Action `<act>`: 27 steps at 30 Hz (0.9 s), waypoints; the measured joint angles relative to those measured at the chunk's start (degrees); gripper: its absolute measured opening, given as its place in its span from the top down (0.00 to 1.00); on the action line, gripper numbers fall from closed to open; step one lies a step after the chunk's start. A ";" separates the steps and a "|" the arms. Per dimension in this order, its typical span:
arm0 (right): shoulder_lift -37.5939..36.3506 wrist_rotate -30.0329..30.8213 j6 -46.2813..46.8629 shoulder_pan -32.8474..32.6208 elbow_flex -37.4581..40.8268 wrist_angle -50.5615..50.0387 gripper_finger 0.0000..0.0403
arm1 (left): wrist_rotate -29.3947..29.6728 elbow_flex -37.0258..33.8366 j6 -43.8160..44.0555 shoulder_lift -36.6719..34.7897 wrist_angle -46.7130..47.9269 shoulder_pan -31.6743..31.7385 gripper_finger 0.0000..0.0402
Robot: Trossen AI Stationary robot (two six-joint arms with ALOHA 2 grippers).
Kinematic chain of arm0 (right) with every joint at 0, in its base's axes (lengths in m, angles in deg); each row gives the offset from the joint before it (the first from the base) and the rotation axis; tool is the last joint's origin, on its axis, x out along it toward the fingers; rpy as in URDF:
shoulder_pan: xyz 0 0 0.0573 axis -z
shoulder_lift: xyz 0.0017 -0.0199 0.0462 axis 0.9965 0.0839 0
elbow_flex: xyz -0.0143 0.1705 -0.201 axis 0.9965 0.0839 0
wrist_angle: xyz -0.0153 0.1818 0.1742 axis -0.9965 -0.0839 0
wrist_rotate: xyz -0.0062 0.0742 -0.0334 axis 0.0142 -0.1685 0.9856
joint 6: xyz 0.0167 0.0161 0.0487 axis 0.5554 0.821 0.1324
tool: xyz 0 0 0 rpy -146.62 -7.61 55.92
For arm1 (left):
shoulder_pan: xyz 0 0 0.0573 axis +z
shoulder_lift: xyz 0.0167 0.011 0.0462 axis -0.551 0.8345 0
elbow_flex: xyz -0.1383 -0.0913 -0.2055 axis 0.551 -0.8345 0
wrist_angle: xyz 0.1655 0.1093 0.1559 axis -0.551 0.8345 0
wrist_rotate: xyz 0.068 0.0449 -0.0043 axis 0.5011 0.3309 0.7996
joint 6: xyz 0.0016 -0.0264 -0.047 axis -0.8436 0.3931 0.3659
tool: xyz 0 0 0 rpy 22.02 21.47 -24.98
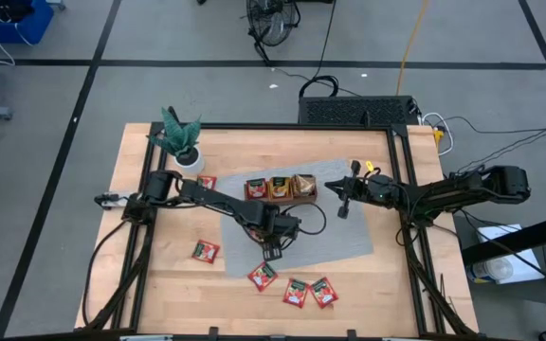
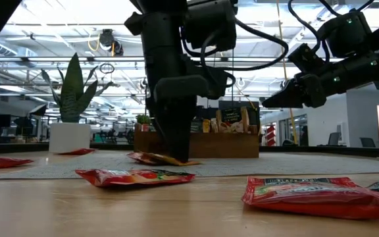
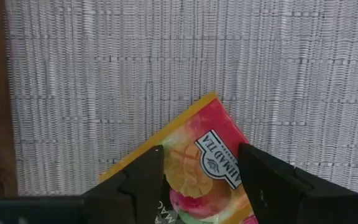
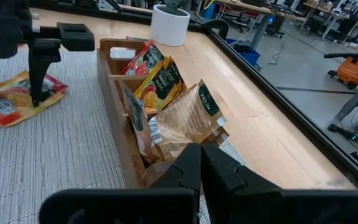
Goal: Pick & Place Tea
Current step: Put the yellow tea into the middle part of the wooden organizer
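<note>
An orange-yellow and red tea sachet (image 3: 204,124) lies flat on the grey woven mat (image 3: 104,74). My left gripper (image 3: 201,152) stands open over it, fingers pointing down, one tip on each side of its printed label. The right wrist view shows the same sachet (image 4: 11,102) under those fingers (image 4: 36,87). The wooden tray (image 4: 120,143) behind it holds several sachets on edge. My right gripper (image 4: 201,168) hangs shut above the tray's right end, holding nothing. My left gripper comes at the sachet from above, jaws half open. Both fingertips (image 3: 148,174) reach down to its upper face (image 3: 185,155), a little in from the two side edges. The sachet lies flat on the mat; nothing is pinched.
Loose red sachets lie on the bare wood near the front edge (image 1: 262,276), (image 1: 296,292), (image 1: 323,292), at the left (image 1: 206,251) and beside the potted plant (image 1: 183,142). The tray (image 1: 281,188) stands at the mat's far side.
</note>
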 joint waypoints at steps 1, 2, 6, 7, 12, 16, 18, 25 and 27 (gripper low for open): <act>0.02 -0.01 0.00 0.00 0.01 -0.15 1.00 | -0.13 -0.33 0.00 0.15 -0.04 0.13 0.48; 0.02 -0.02 0.00 0.00 0.02 -0.14 1.00 | -0.34 -0.55 0.00 0.67 -0.14 0.24 0.48; 0.02 -0.01 -0.07 0.01 0.02 -0.28 1.00 | -1.21 -0.50 0.03 2.61 -0.08 0.84 0.48; 0.02 0.00 -0.08 0.01 0.02 -0.30 1.00 | -2.07 -0.54 0.17 2.79 -0.01 0.92 0.49; 0.02 0.02 -0.24 0.00 0.02 -0.27 1.00 | -2.81 -0.54 -0.62 3.07 0.13 0.92 0.64; 0.02 0.04 -0.24 0.00 0.02 -0.23 1.00 | -3.10 -0.59 -0.59 3.07 0.02 0.94 0.85; 0.02 0.04 -0.24 0.00 0.02 -0.23 1.00 | -3.48 -0.63 -0.53 3.07 -0.14 0.93 0.95; 0.02 0.06 -0.24 0.00 0.02 0.03 1.00 | 1.71 4.81 -0.84 1.78 8.67 -0.50 0.98; 0.02 0.07 -0.24 0.00 0.02 0.17 1.00 | 5.78 7.85 -2.32 0.98 13.96 -1.54 0.98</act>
